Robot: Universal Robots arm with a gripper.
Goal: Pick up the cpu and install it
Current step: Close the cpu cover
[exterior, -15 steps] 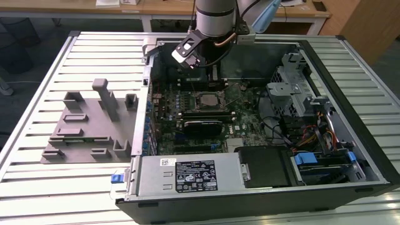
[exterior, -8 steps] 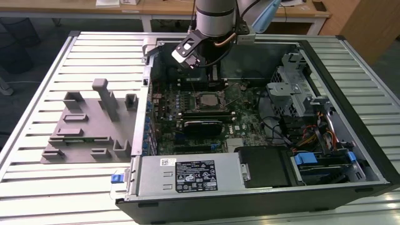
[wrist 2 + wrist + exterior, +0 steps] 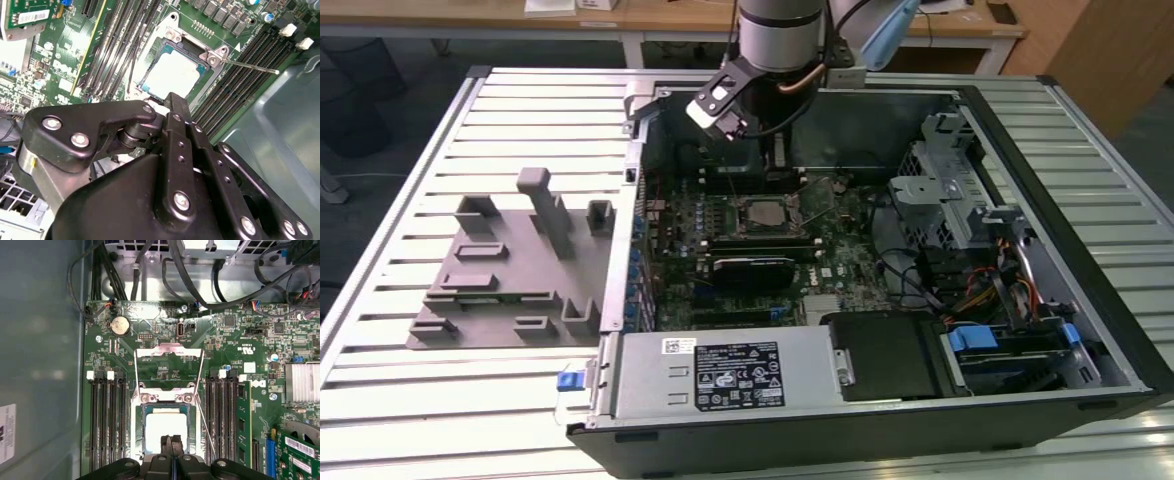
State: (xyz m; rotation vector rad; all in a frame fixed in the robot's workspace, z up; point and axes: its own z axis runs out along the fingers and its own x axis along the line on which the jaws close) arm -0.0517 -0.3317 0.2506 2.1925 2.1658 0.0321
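apparently the small flat square cpu with its shiny silver top (image 3: 165, 426) already sits in the black motherboard socket (image 3: 143, 415); its metal frame (image 3: 169, 351) stands open, unlatched. the black tool (image 3: 172, 440) hovers just above, fingers together, empty.

It looked like a robotics lab or test workshop. A slatted metal work table (image 3: 400, 400) filled most of the exterior view, and on it an open computer case (image 3: 854, 440) lay on its side, its green motherboard (image 3: 827, 250) bare. On the exterior view's left, a grey plastic fixture block (image 3: 494, 290) sat on the slats. A robot arm (image 3: 781, 30) came down from the top middle of the frame. Behind it, along the top edge, stood pale wooden desks (image 3: 654, 20), over a dark floor (image 3: 380, 150) at upper left.
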